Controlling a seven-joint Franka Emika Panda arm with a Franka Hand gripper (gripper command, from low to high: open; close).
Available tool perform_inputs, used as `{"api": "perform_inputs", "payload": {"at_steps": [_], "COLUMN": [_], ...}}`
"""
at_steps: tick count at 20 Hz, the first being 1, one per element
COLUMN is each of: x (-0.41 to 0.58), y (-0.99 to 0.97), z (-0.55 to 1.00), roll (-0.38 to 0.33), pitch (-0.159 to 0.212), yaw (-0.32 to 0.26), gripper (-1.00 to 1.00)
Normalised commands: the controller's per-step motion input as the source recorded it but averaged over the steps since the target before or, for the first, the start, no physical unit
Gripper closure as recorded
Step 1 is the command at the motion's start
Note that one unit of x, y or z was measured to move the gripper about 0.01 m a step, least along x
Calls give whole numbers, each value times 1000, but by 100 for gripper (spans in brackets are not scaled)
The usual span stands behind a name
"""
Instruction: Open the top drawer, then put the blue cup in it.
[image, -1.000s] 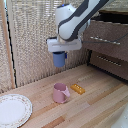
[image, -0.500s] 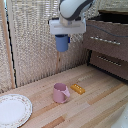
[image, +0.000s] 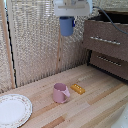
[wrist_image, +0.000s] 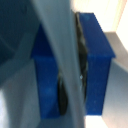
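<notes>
In the exterior view my gripper (image: 67, 19) hangs high above the table, shut on the blue cup (image: 66, 27), which hangs below the white hand. The dark brown dresser stands at the exterior view's right. Its top drawer (image: 106, 40), with a thin silver bar handle, juts out further than the drawer below it (image: 107, 62), and a dark opening shows behind its front. The cup is left of the drawer and a little above its front. In the wrist view the blue cup (wrist_image: 97, 65) fills the picture, blurred, with its grey-blue wall between the two blue finger pads.
A pink cup (image: 60, 93) and a small orange block (image: 77, 89) lie on the wooden table (image: 95, 107). A white plate (image: 12, 110) sits at the front of the exterior view's left. A woven blind (image: 35, 40) backs the scene.
The gripper has risen with the blue cup and drifted slightly toward the dresser. The pink cup, block and plate have not moved.
</notes>
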Motion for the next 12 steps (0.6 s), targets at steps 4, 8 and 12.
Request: {"api": "perform_inputs", "payload": {"at_steps": [4,8,12], "x": [196,64,0], "y": [-507,-729,-851], "z": [1000,1000,979], "roll": [5,48,76], "pitch": [68,51,26], "yaw": [-193,-122,-69], "gripper": [100,100,100]}}
